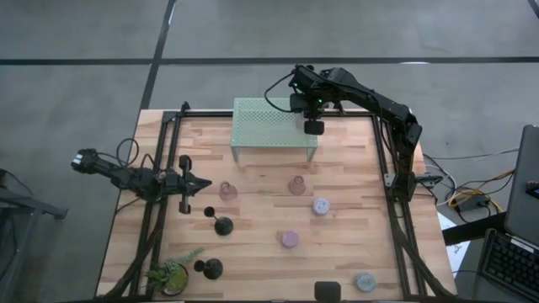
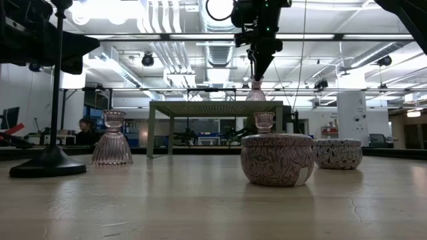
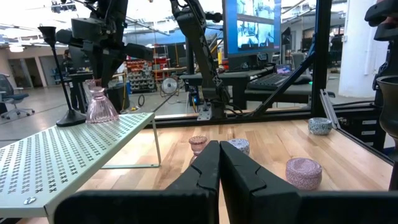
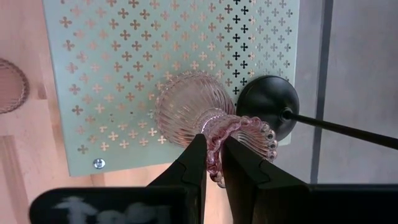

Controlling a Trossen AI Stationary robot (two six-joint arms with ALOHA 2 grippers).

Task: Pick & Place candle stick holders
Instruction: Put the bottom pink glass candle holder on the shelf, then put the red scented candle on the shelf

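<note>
My right gripper (image 4: 213, 163) is shut on a pinkish translucent cup (image 4: 189, 106) that stands on the pale green mesh rack (image 1: 269, 122); both also show in the low view (image 2: 256, 92). A black holder (image 4: 268, 113) stands on the rack beside the cup. On the table stand two more pink cups (image 1: 228, 192) (image 1: 296, 185), three pucks (image 1: 321, 205) (image 1: 289, 239) (image 1: 365, 281) and two black holders (image 1: 221, 224) (image 1: 210, 268). My left gripper (image 1: 200, 185) is shut and empty, high over the table's left side. My right gripper pinches the cup's beaded top rim (image 4: 215, 144) between its two fingers, on one side of the rim. The fingers (image 2: 259, 67) come from above, pointing down. The cup is upright with its wide base (image 4: 180, 109) on the rack's top.
A small green potted plant (image 1: 173, 273) stands at the table's near left corner. A dark box (image 1: 327, 291) sits at the near edge. Black frame posts (image 1: 392, 160) run along both table sides. Bare wood lies between the rack and the loose pieces.
</note>
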